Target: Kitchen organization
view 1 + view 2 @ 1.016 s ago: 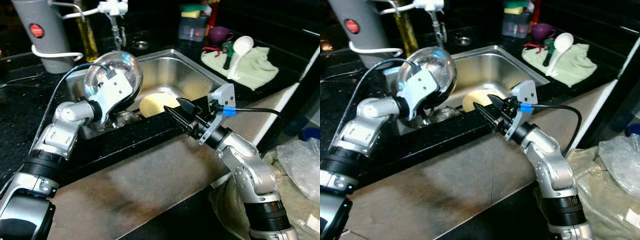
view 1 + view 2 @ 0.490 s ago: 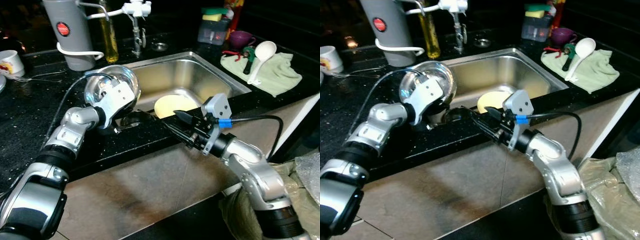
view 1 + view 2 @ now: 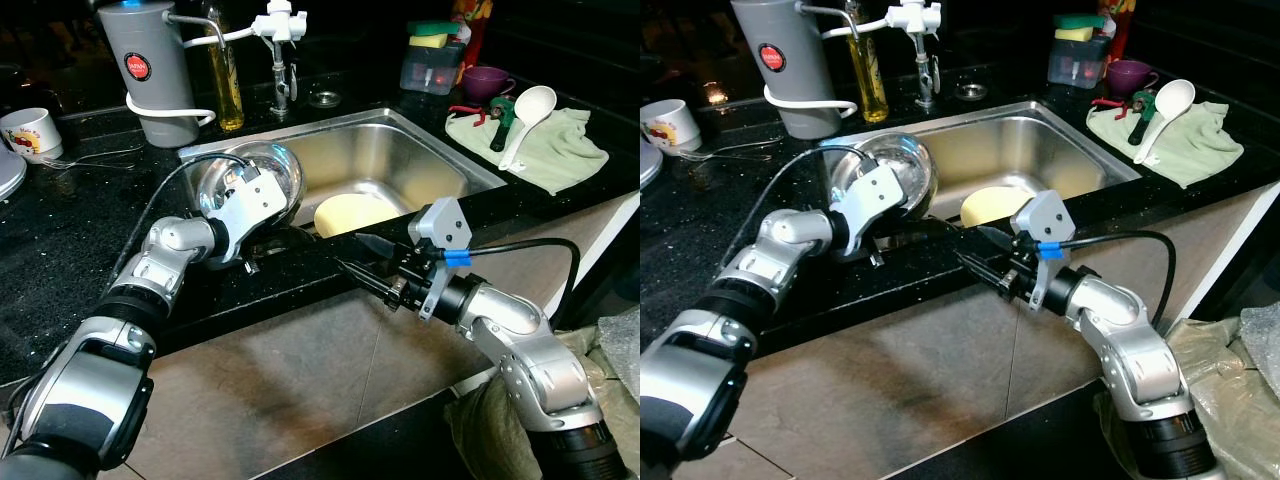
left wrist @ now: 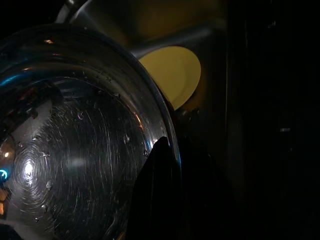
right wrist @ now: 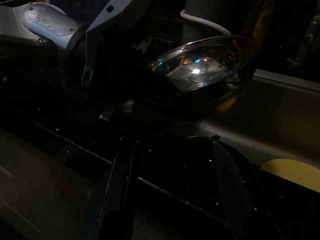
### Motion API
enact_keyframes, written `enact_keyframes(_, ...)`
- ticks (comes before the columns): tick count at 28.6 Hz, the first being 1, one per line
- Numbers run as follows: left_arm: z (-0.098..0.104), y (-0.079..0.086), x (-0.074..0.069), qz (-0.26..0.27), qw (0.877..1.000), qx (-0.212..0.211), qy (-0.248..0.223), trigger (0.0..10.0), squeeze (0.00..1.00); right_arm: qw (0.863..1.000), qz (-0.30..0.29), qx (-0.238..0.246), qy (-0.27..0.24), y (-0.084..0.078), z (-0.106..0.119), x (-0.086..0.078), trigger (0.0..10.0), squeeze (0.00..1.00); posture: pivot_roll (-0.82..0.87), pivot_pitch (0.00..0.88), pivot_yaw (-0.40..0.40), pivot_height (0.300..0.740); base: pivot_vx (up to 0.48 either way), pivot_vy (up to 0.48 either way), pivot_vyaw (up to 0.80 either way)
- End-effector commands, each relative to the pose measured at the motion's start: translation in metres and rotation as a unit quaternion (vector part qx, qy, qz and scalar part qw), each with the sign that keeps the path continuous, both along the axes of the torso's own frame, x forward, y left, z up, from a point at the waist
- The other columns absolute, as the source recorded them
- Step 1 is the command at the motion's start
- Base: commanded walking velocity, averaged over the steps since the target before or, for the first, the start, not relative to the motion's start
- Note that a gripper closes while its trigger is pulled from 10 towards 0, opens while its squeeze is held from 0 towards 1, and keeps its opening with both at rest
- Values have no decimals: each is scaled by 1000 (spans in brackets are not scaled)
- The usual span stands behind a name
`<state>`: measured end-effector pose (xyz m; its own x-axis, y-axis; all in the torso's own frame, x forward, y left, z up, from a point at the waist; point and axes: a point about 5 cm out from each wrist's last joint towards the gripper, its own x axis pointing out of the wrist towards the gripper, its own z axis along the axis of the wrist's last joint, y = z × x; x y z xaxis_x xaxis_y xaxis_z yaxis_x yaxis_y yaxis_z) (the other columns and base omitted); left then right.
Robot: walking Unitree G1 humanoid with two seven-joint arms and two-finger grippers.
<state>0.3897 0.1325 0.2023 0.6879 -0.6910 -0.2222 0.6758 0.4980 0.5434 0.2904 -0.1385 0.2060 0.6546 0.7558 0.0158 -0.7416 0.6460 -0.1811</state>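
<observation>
A round steel bowl (image 3: 258, 178), mirror-bright and scuffed with fine circular scratches and water drops, is tipped on edge over the near-left corner of the sink (image 3: 420, 160); the left gripper (image 4: 170, 165) has it pinched at the rim, one black finger inside and one behind, closed down on the thin metal. The sink is a brushed stainless basin sunk in a speckled black stone counter (image 3: 60, 210); a flat, round, pale yellow plate (image 3: 352, 212) lies on its floor, right of the bowl. The right gripper (image 3: 362, 256) hangs over the counter's front edge just before the sink, its long tapered fingers (image 5: 112, 195) a modest way apart and gripping nothing, pointed toward the bowl. Behind the sink stand a white tap (image 3: 278, 30), a slim bottle of yellow oil (image 3: 229, 75) and, further left, a matt grey cylinder (image 3: 155, 70) with a red badge and a white cord looped round it; a white mug (image 3: 25, 130) sits far left of the sink. Right of the sink a crumpled pale green cloth (image 3: 540, 145) carries a glossy white ladle (image 3: 522, 115); a purple cup (image 3: 482, 78) is behind it.

Against a second ago the whole scene has shifted with the camera; the bowl sits lower, closer to the counter at the sink corner, and the right gripper lies flatter and lower.
</observation>
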Motion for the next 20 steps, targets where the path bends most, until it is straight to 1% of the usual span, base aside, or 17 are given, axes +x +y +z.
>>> enact_keyframes(1,7,-1,2,-3,1000,-9,-15,10000,0,1000,5,1,1,3,1,-2,10000,0,-64,28,50,740,0,0,0)
enact_keyframes(3,5,-1,2,-3,1000,-10,-10,10000,0,1000,4,2,0,3,2,-3,10000,0,-67,29,50,740,0,0,0)
enact_keyframes(4,3,-2,2,-4,1000,-14,-4,10000,43,1000,4,2,0,3,2,-3,10000,0,-67,30,50,740,0,0,0)
enact_keyframes(6,3,-2,2,-4,1000,-14,-4,10000,43,1000,4,2,0,3,2,-3,10000,0,-67,30,50,740,0,0,0)
enact_keyframes(7,0,-3,3,-2,1000,-27,7,10000,980,1000,1,3,0,3,3,-3,10000,0,-74,33,52,740,0,0,0)
enact_keyframes(8,-1,-4,3,-2,999,-34,11,10000,1000,1000,-1,3,0,2,3,-3,10000,0,-74,33,52,740,0,0,0)
enact_keyframes(14,1,-7,4,-3,999,-41,6,10000,1000,1000,-7,4,-1,1,4,-4,10000,0,-75,35,54,740,0,0,0)
enact_keyframes(20,4,-5,5,2,999,-40,-7,10000,1000,1000,-9,5,-1,2,4,-3,10000,0,-73,33,52,740,0,0,0)
